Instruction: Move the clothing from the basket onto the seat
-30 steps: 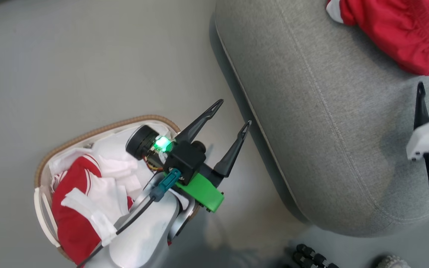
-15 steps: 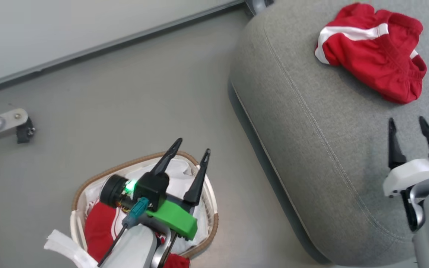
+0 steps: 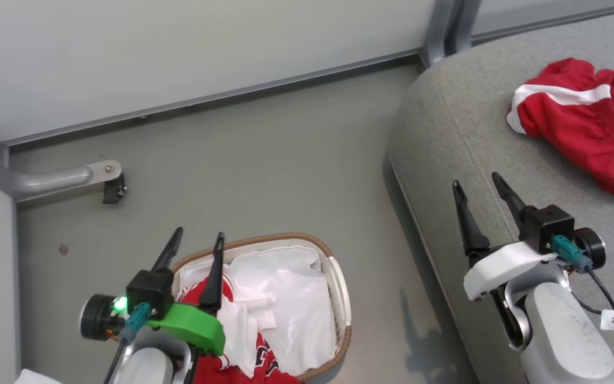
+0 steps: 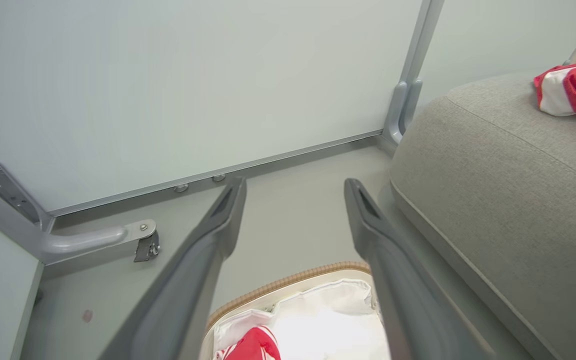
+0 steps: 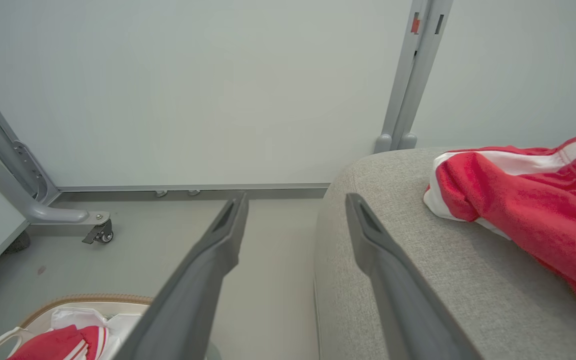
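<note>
Grey floor [image 3: 264, 160], pale wall panel [image 3: 179, 48] behind; nothing here is on a tabletop.

Nearest: left tool [image 3: 199, 234], fingers spread wide and gripping nothing, hovers over the near-left rim of the basket [image 3: 339, 288]. Fingers point toward the wall, not down into it. Judgement: it is still moving above the load, ready for a pick, with no reach begun.

Basket stands on the floor, apart from the seat [image 3: 445, 133], with a strip of bare floor between them. Probably set there so both are within one arm's swing. Inside, the white liner [image 3: 291, 298] bunches over most of the opening. A red jersey [image 3: 243, 370] with white trim is tucked at the near-left side, partly under liner folds. So part of the clothing is not yet moved.

Right tool [image 3: 475, 180] is also wide open and empty. It hangs over the seat's left edge by the stitched seam, clear of the fabric as far as I can tell.

Farther back, red shorts [image 3: 589, 133] with a white stripe lie crumpled on the seat toward its far right, well in from the rounded corner. They sit far enough in not to slide off; that garment counts as delivered.

Farthest: caster foot [image 3: 112, 189] on the floor at left, and a grey post [image 3: 445, 26] at the wall by the seat's far corner.

Risk, judged: the liner could come up with the jersey.
</note>
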